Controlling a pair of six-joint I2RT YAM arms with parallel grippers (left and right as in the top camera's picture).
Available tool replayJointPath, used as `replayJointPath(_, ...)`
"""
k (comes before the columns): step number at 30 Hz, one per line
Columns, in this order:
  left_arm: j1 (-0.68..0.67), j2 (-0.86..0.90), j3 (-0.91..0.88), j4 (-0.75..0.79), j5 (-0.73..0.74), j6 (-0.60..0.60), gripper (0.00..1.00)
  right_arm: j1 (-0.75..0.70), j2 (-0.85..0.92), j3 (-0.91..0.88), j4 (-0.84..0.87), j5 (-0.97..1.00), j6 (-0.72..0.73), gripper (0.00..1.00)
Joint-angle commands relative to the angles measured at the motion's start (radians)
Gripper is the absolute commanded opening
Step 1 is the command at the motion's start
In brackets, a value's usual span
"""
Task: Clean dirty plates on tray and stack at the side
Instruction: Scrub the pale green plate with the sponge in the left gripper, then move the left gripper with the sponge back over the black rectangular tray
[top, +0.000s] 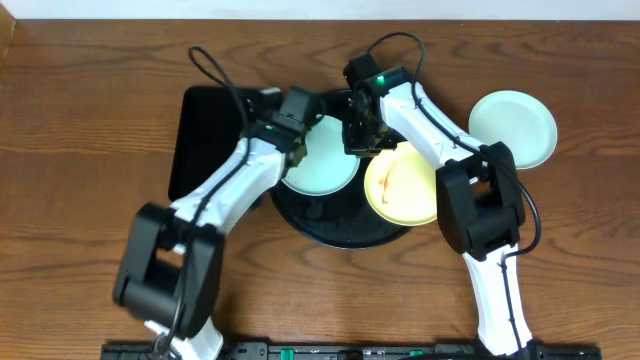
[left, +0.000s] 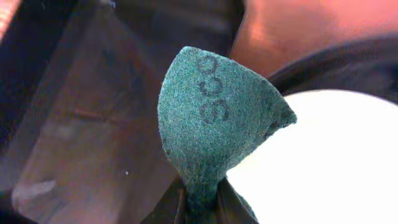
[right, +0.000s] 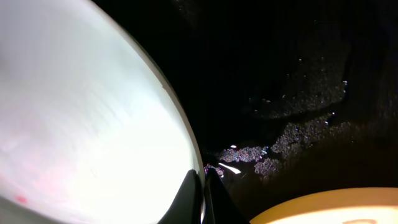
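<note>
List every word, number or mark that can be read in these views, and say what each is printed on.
"Sco": dark letters running sideways on the green scouring pad pinched in the left claw; the reading is uncertain and the rest is folded out of sight.
No readable text on the mint-blue plate whose rim the right claw grips, the yellow plate or the round black tray.

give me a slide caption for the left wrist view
Left jaws pinch a folded green scouring pad at the edge of a pale plate.
</note>
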Motion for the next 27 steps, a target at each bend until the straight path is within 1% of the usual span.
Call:
replayJointPath(1, 0.001, -0.02, 0.015, 0.013, 0.134, 0.002, 0.09, -0.01, 0.013, -0.006, -0.012, 0.058, -0.002, 0.01)
replayJointPath(5, 0.0, 0.01, 0.014, 0.055, 0.344, -0.005, 0.1, -0.01, 0.013, -0.006, -0.012, 0.058, -0.002, 0.01)
replayJointPath(7, 0.0, 0.027, 0.01, 0.068, 0.406, -0.038, 0.1, -0.01, 0.013, -0.006, -0.012, 0.058, -0.002, 0.01)
replayJointPath(9, -0.001, 0.05, 0.01, 0.075, 0.43, -0.048, 0.09, -0.01, 0.013, -0.006, -0.012, 0.058, -0.002, 0.01)
replayJointPath(14, -0.002, 0.126, 0.009, 0.046, 0.428, -0.046, 0.1, -0.01, 0.013, -0.006, -0.012, 0.058, -0.002, 0.01)
replayJointPath(15, -0.002, 0.141, 0.008, 0.034, 0.42, -0.042, 0.08, -0.01, 0.013, -0.006, -0.012, 0.058, -0.002, 0.01)
replayJointPath(18, -0.002, 0.174, 0.008, -0.011, 0.319, -0.038, 0.08, -0.01, 0.013, -0.006, -0.012, 0.058, -0.002, 0.01)
replayJointPath(20, -0.002, 0.178, 0.008, -0.04, 0.213, -0.039, 0.08, -0.01, 0.013, -0.006, -0.012, 0.058, -0.002, 0.01)
replayJointPath(24, -0.001, 0.177, 0.009, -0.069, -0.045, -0.034, 0.08, -0.01, 0.013, -0.006, -0.013, 0.058, -0.002, 0.01)
replayJointPath(27, -0.001, 0.169, 0.009, -0.077, -0.18, -0.035, 0.08, -0.01, 0.013, -0.006, -0.016, 0.058, -0.002, 0.01)
